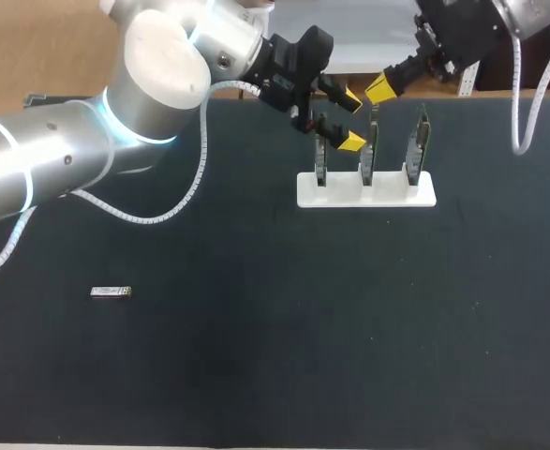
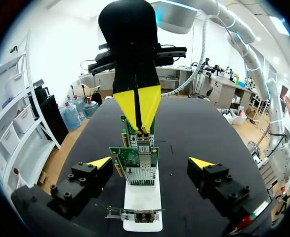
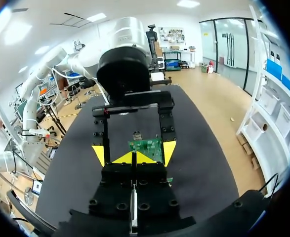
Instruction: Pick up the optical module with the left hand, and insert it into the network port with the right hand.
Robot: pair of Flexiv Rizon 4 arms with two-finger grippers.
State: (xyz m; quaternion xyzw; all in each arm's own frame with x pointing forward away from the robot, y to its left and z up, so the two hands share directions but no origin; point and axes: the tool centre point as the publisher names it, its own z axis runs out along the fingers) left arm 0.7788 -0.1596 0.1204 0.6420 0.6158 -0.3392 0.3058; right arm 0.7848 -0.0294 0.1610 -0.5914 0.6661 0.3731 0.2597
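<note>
Optical module: a small silvery rectangular optical module (image 1: 111,292) lies flat on the black table (image 1: 256,375). It is out toward my left side, well apart from both grippers and from the rack, and nothing touches it.
Rack: a white rectangular rack base (image 1: 387,195) sits at the table's far side. It carries three green circuit boards (image 1: 417,150) standing upright in a row.
Port: in the left wrist view, a silvery metal port cage (image 2: 141,175) shows on the board that stands between that gripper's fingers.
Left gripper: the left gripper (image 1: 352,121) hangs at the rack's left end. It is released, with its yellow-tipped fingers spread wide on either side of the row of boards. It grasps nothing, and one board stands upright just under it.
Right gripper: the right gripper (image 1: 376,92) comes in from the far right corner. It is clenched, its yellow tips pressed together into one point at the top edge of the middle board (image 1: 368,159). Whether anything thin is pinched between the tips cannot be made out.
</note>
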